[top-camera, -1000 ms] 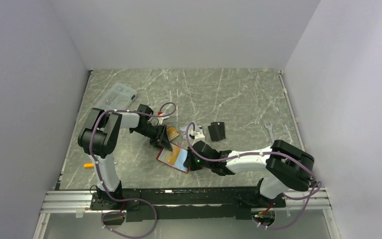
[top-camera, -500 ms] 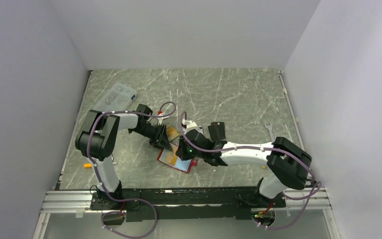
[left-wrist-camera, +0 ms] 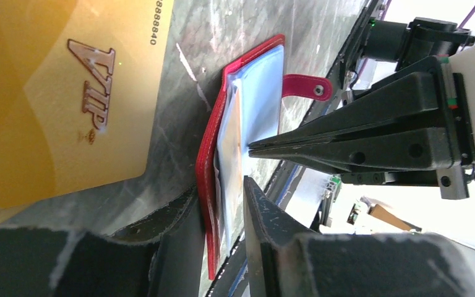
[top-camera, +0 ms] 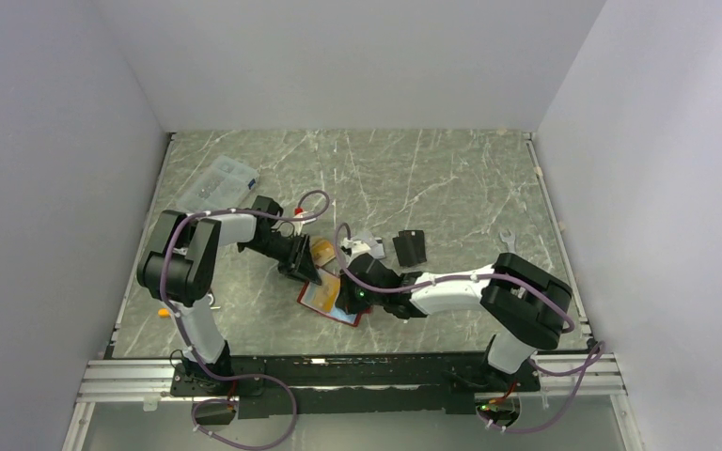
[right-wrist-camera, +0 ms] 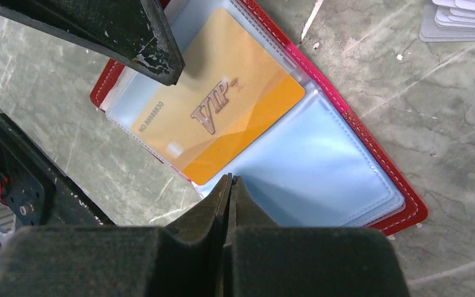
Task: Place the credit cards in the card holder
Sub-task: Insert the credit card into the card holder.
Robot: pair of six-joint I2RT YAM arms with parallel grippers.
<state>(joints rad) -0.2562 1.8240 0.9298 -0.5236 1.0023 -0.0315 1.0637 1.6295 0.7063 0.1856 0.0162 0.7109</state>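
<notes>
The dark-red card holder (top-camera: 331, 303) lies open on the table, its red rim (right-wrist-camera: 371, 142) framing pale clear pockets. One gold-orange credit card (right-wrist-camera: 222, 124) marked VIP sits inside a pocket. My left gripper (left-wrist-camera: 219, 184) is shut on the holder's edge (left-wrist-camera: 207, 161), one finger (right-wrist-camera: 136, 37) lying over its corner. My right gripper (right-wrist-camera: 229, 179) is shut with nothing in it, its tips resting on the pockets just below that card. More gold cards (left-wrist-camera: 68, 93) lie stacked beside the holder, and silver-white cards (right-wrist-camera: 464, 18) lie beyond it.
A small black rectangle (top-camera: 410, 248) lies right of the cards. There is a clear plastic box (top-camera: 218, 178) at the back left, a wrench (top-camera: 510, 246) at the right, and a small orange object (top-camera: 164, 311) near the left edge.
My right gripper, still shut, has swung left from beside the holder to rest its tips on the pockets. The left gripper has kept its hold.
</notes>
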